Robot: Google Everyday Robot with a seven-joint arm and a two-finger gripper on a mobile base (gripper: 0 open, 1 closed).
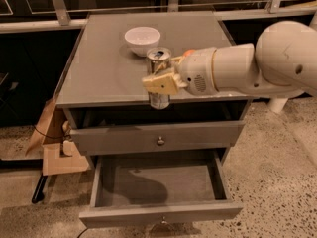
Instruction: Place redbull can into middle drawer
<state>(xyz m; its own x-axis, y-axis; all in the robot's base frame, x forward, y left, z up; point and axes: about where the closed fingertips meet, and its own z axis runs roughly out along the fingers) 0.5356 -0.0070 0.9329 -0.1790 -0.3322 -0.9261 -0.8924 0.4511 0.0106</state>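
Observation:
The redbull can [158, 57] is upright in my gripper [159, 83], which is shut around its middle. The can hangs over the front edge of the grey cabinet top [104, 78], its base in front of the edge, above the drawers. My white arm [257, 63] comes in from the right. The middle drawer [106, 182] is pulled open below, and its inside looks empty; its knob [161, 221] shows on the front panel. The upper drawer [114, 140] is shut.
A white bowl [142, 38] stands at the back of the cabinet top. A bit of an orange [189, 52] shows behind my wrist. A cardboard box [54, 148] lies on the floor at the left. A railing runs along the back.

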